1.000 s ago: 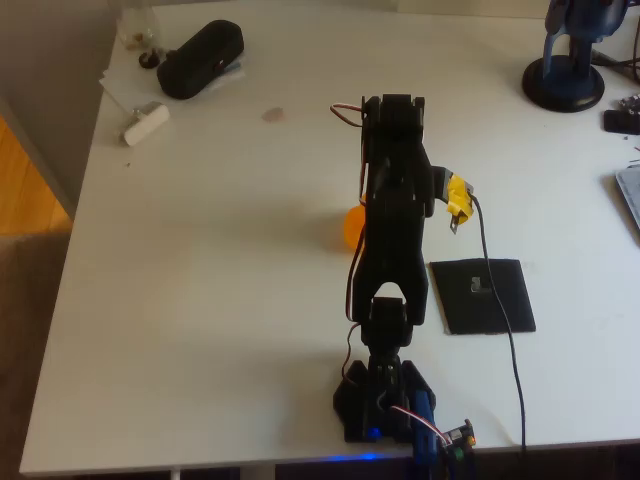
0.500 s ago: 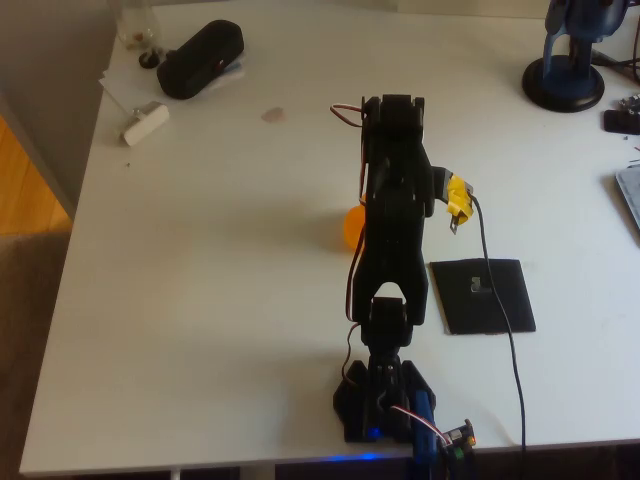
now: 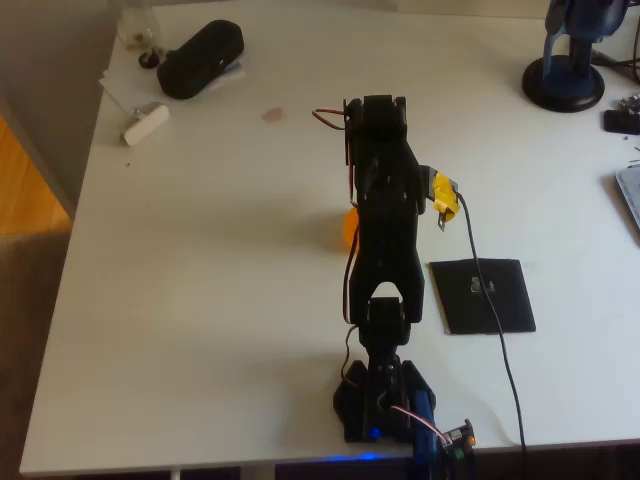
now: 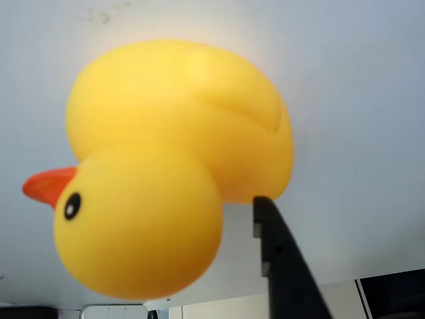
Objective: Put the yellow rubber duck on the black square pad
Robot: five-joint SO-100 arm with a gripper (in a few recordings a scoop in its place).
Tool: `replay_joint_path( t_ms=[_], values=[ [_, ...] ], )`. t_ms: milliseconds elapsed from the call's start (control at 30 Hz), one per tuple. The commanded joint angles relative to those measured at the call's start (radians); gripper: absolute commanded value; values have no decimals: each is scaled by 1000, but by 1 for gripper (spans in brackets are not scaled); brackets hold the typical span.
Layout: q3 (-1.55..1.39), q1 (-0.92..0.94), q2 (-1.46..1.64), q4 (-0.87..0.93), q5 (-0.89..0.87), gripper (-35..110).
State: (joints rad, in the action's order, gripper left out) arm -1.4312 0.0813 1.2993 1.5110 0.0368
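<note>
My tool (image 4: pixel 279 266) hangs right over the yellow rubber duck (image 4: pixel 176 166), which fills the wrist view; one dark finger (image 4: pixel 282 272) shows beside the duck's body, at its flank, and the jaws stand wide apart. From overhead the duck (image 3: pixel 349 226) peeks out as an orange-yellow sliver from under my arm's left side, sitting on the white tabletop (image 3: pixel 220 300). The black square pad (image 3: pixel 482 295) lies apart from it, on the other side of my arm and nearer my base.

The step in hand, as I judge it, is the grasp. To do it well I should straddle the rounded body rather than the head, come down until both fingers pass the widest part, and close gently, since glossy rubber may squirt out of a shallow pinch.

For room: the tabletop around my tool is bare, and the way across to the pad looks open. A cable (image 3: pixel 490 300) trails over the pad, so I should carry the duck high and set it clear of that line. The black pouch (image 3: pixel 200 58) sits far off.
</note>
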Motion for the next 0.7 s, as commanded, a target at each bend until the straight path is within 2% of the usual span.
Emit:
replay_joint_path(
  t_ms=[0, 667],
  values=[
    [-9, -6, 26, 14, 3, 49],
    [-12, 34, 14, 8, 3, 49]
  ],
)
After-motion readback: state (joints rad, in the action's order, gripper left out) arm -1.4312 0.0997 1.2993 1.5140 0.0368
